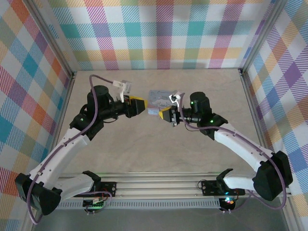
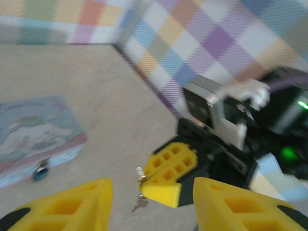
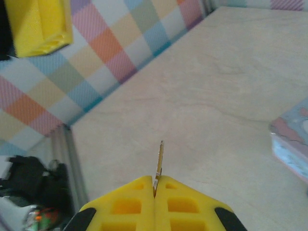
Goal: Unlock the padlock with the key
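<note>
Padlock: tiny, dark, on tin box front, 9 o'clock in left-wrist view. Key: clamped in right claw, blade out toward 12 o'clock, presumably for insertion. Left claw: fingers apart, probably ready to take the key.

pale blue tin box: mid-table | tabletop: beige | walls: pastel plaid

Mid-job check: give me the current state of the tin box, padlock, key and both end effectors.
tin box: lid down.
padlock: on the tin box's front, no key in it; shackle too blurred to judge.
key: pinched at its base, blade sticking out free.
right end effector: shut on the key.
left end effector: open, empty.
</note>
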